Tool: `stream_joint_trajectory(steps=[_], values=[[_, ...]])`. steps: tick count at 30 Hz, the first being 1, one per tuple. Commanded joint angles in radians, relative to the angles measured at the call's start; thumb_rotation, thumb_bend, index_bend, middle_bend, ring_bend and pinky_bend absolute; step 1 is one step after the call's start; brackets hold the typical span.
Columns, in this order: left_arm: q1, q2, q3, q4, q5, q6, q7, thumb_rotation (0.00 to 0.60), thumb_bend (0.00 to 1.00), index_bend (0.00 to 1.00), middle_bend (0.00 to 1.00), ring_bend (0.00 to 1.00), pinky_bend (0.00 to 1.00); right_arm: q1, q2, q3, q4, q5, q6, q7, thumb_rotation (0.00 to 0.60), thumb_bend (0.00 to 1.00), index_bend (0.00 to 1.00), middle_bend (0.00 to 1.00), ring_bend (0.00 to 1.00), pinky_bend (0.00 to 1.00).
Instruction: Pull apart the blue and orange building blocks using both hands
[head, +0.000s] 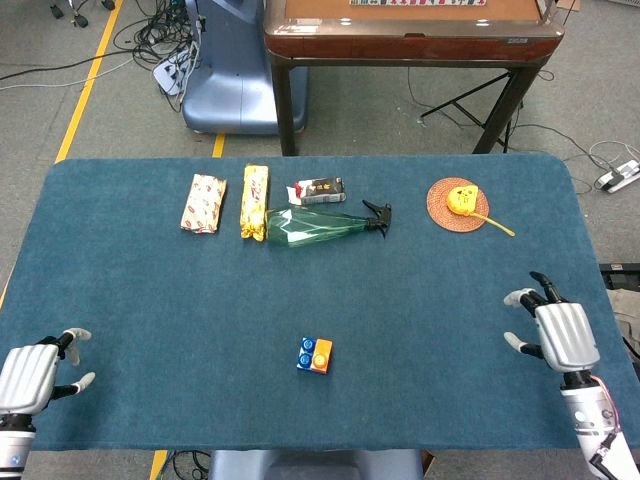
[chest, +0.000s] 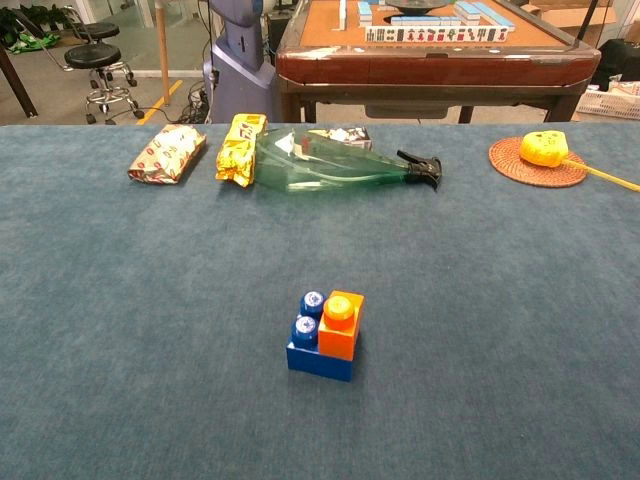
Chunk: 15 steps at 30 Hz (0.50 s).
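Blocks, blue block (chest: 312, 345) with orange block (chest: 340, 324) still stacked on it, sit mid-tabletop (head: 430, 300), between my left robot hand (head: 30, 377) and right robot hand (head: 560, 335), both released, empty, well apart from them.

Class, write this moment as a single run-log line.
blocks: blue block and orange block joined, mid-table | left hand: open, apart | right hand: open, apart | step: grasp pending

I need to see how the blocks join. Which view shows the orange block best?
The chest view: the orange block is large and seen from the side, sitting on the blue block. The head view shows both only small, from above.
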<state>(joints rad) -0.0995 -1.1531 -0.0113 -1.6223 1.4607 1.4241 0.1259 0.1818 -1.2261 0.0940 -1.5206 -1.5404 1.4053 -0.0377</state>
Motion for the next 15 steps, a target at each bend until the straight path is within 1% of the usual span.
stream_joint_trajectory(steps=[1,3,4,5,7,9,15], values=[[0.003,-0.008,0.011,0.011,0.011,-0.001,0.007,0.600,0.02,0.45,0.58,0.52,0.71,0.062,0.037,0.005,-0.073,-0.050,-0.058,-0.068,0.600,0.01,0.44,0.73,0.82,0.80],[0.006,-0.013,0.013,0.017,0.013,0.000,0.002,0.600,0.02,0.45,0.58,0.52,0.71,0.094,0.054,0.008,-0.114,-0.062,-0.099,-0.098,0.600,0.00,0.44,0.82,0.93,0.88],[0.006,-0.014,0.012,0.021,0.012,0.001,-0.002,0.600,0.02,0.45,0.58,0.52,0.71,0.117,0.066,0.010,-0.141,-0.068,-0.131,-0.116,0.600,0.00,0.44,0.86,0.97,0.91],[0.006,-0.016,0.012,0.024,0.013,0.001,-0.005,0.600,0.02,0.45,0.58,0.52,0.71,0.134,0.075,0.012,-0.159,-0.071,-0.155,-0.130,0.600,0.00,0.44,0.89,0.99,0.94],[0.004,-0.020,0.011,0.038,0.020,0.002,-0.015,0.600,0.02,0.44,0.58,0.52,0.71,0.176,0.086,0.020,-0.192,-0.075,-0.208,-0.162,0.600,0.00,0.44,0.96,1.00,0.98],[0.001,-0.024,0.010,0.050,0.025,0.002,-0.020,0.600,0.02,0.44,0.57,0.51,0.71,0.199,0.086,0.025,-0.205,-0.077,-0.236,-0.178,0.600,0.00,0.44,0.99,1.00,0.99],[-0.029,-0.029,-0.008,0.062,0.025,-0.026,-0.034,0.600,0.02,0.43,0.55,0.50,0.71,0.320,0.063,0.052,-0.243,-0.070,-0.379,-0.236,0.600,0.00,0.44,1.00,1.00,1.00]])
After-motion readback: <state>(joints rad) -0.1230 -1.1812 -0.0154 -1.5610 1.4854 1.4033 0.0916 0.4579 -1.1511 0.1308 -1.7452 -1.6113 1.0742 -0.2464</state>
